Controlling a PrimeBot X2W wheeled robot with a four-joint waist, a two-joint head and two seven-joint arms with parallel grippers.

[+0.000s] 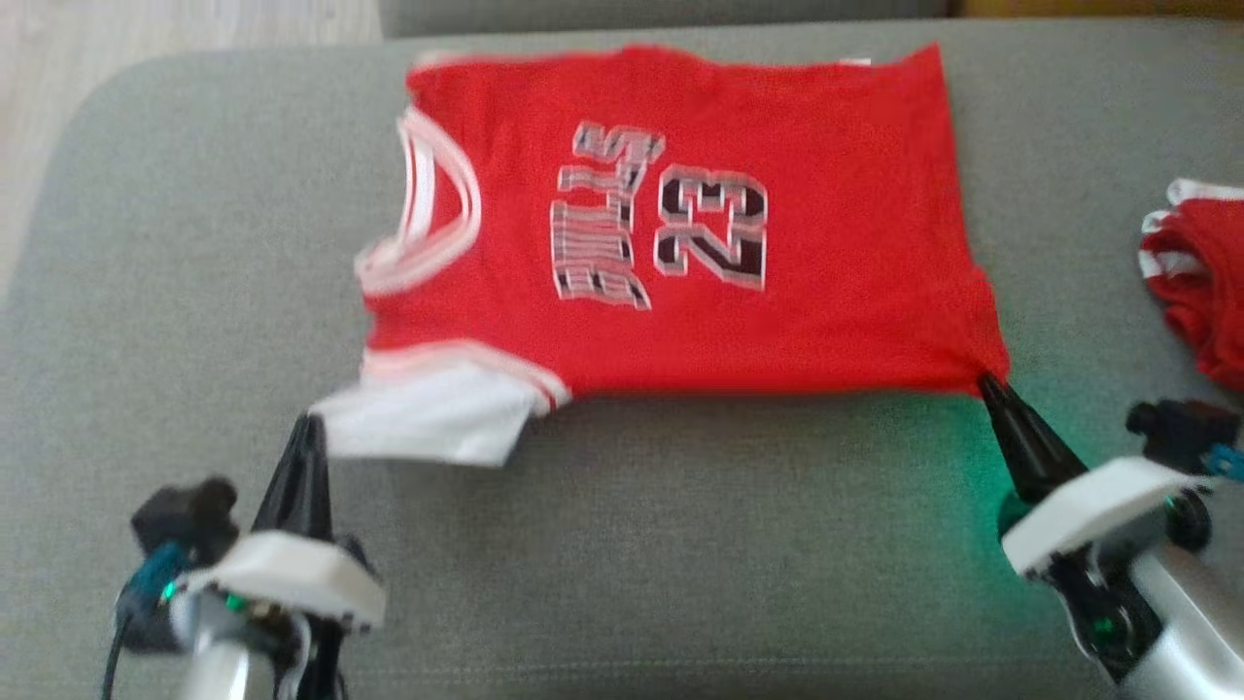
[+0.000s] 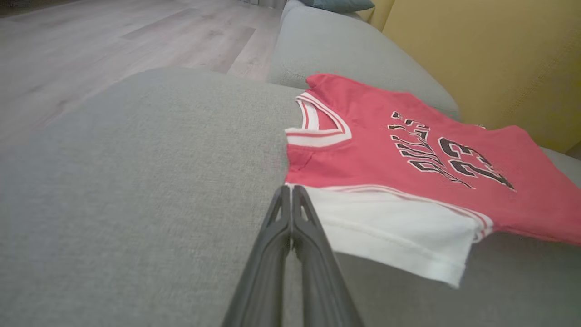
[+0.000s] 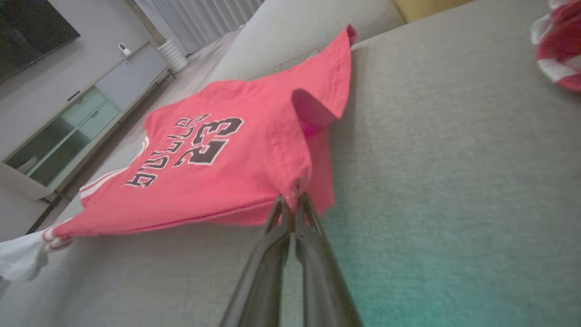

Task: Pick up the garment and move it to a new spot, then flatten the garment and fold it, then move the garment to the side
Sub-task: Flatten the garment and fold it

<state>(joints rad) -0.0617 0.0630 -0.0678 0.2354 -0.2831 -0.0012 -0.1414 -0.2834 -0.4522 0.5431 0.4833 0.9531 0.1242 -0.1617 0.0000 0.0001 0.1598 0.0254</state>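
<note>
Lying print-up across the middle of the cushion, the jersey has its collar toward the left edge and its hem toward the right. The left gripper has its jaws together, pinching the near corner of the white sleeve. The right gripper has its jaws together, clamped on the near hem corner. The jersey's near edge is raised off the cushion and its far edge rests on it. A second garment lies bunched at the right edge.

Head camera is looking down; wrist cameras are skimming close from seemingly seven and five o'clock, sharing the jersey.
</note>
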